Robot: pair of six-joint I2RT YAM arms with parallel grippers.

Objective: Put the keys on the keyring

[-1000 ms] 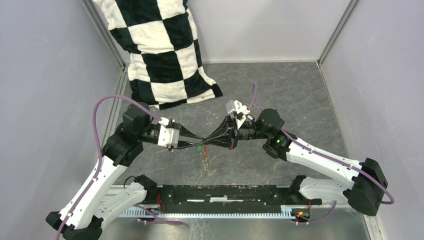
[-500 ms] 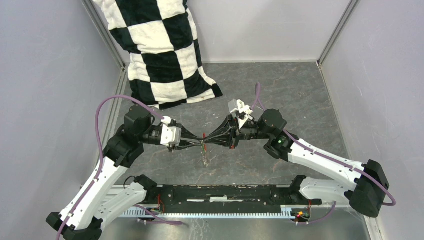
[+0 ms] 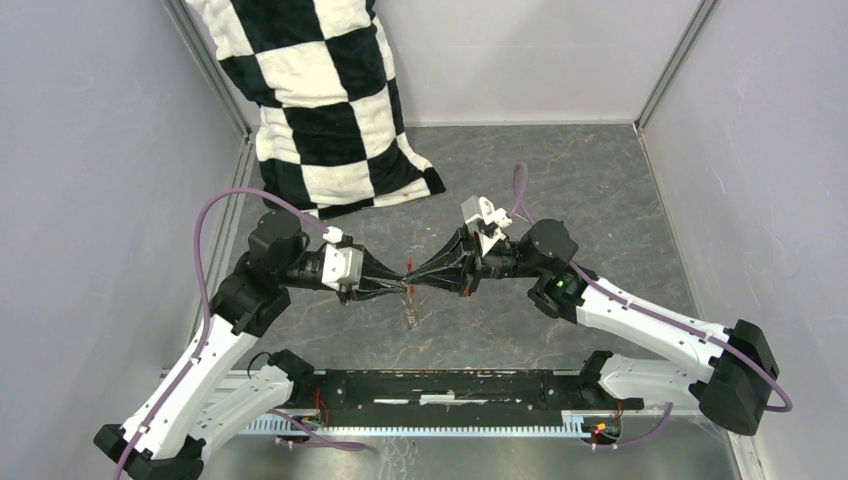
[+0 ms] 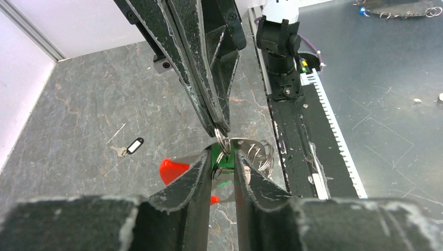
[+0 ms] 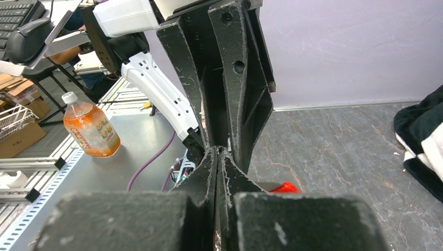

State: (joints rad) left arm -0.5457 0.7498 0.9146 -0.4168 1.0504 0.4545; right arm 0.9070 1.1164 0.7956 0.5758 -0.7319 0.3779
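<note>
My two grippers meet tip to tip above the floor's middle. My left gripper [image 3: 399,284] [image 4: 223,163] holds the keyring: its red plastic piece [image 4: 172,169] [image 5: 284,187] sticks out on one side and its metal rings [image 4: 258,152] on the other. The grey-brown strip [image 3: 411,317] hangs below. The green tag [image 4: 225,157] of one key sits between the left fingers, on a thin ring pinched by my shut right gripper [image 3: 413,279] [image 4: 222,130] [image 5: 216,155]. The black key with the white label [image 4: 131,147] lies on the floor, apart.
A black-and-white checkered cushion [image 3: 320,100] leans in the far left corner. Grey walls close in the left, far and right sides. The arms' black base rail [image 3: 440,385] runs along the near edge. An orange bottle [image 5: 90,130] stands outside the cell.
Both grippers, still joined at the tips, have stayed almost in place. The hanging strip moved slightly. Neither grip has changed.
</note>
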